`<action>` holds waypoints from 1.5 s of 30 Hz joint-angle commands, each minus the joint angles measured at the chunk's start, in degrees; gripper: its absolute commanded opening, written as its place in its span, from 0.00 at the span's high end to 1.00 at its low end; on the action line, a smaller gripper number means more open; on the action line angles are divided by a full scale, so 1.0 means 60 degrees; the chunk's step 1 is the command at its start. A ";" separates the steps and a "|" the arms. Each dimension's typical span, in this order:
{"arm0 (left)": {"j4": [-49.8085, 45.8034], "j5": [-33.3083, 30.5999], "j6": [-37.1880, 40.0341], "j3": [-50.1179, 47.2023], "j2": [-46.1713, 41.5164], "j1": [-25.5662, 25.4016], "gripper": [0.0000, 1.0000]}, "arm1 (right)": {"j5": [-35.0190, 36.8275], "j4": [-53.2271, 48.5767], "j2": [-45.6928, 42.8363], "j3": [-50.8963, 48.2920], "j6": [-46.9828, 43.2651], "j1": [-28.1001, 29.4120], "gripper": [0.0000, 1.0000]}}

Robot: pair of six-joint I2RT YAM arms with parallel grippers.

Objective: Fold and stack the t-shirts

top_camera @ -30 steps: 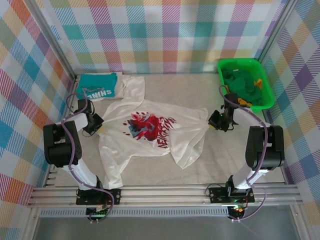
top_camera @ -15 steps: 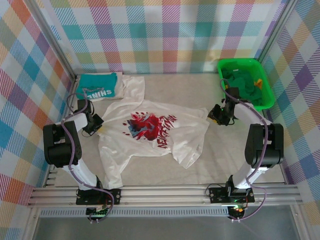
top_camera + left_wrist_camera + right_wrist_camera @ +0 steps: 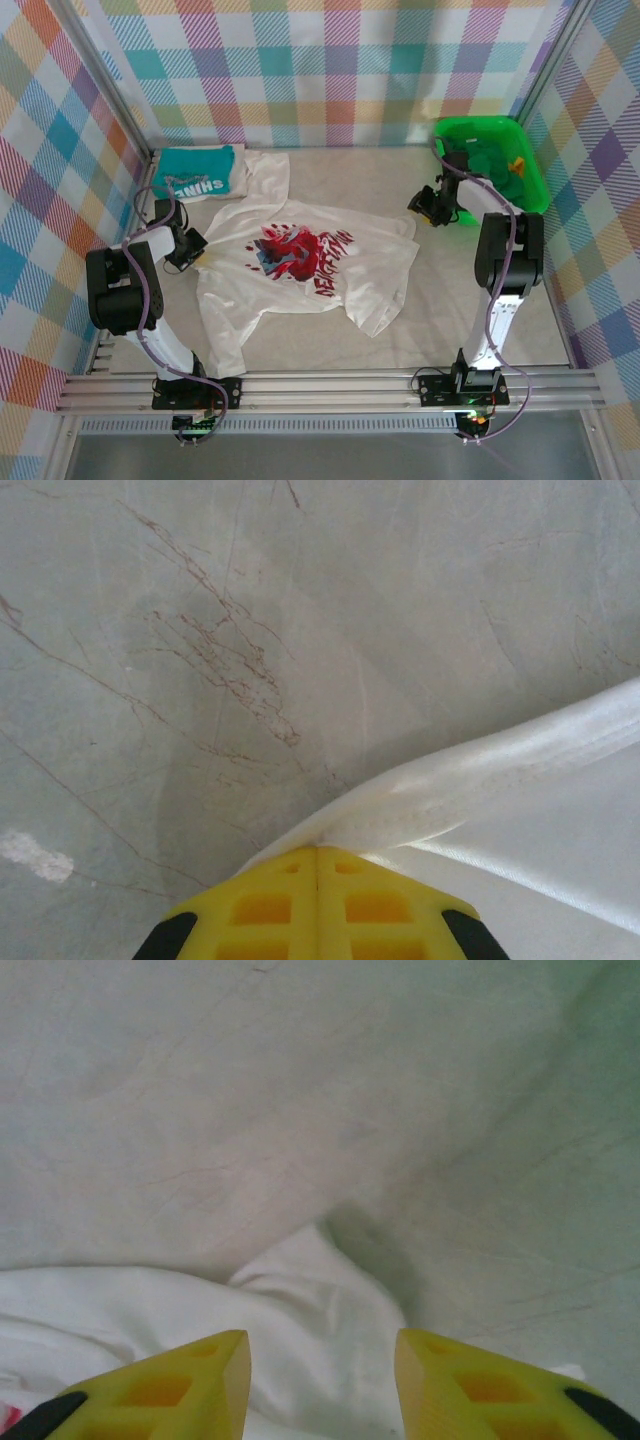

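The white t-shirt [image 3: 300,285] with a red-and-dark chest print lies spread across the middle of the table. Its left edge is pinched in my left gripper [image 3: 196,252]. In the left wrist view the yellow fingers [image 3: 270,905] are pressed together on a fold of white cloth [image 3: 480,780]. My right gripper [image 3: 420,207] hovers at the shirt's hem corner, open. In the right wrist view its gripper [image 3: 322,1355] has the loose hem corner [image 3: 310,1295] lying below the gap, untouched. The teal t-shirt [image 3: 197,172] with white lettering lies folded at the back left.
A green plastic basket [image 3: 480,123] holding green cloth and something orange stands at the back right, just behind my right gripper. Checked walls close in the table on three sides. A metal rail [image 3: 330,388] runs along the near edge.
My right gripper has opened and let go of the white shirt's bottom hem, then moved back toward the basket. The hem has settled on the table. The left arm has not moved.
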 commanded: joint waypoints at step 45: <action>-0.0659 0.0236 -0.0113 0.0239 0.0134 -0.0025 1.00 | 0.1911 -0.2013 0.2070 0.5132 -0.1074 0.0317 1.00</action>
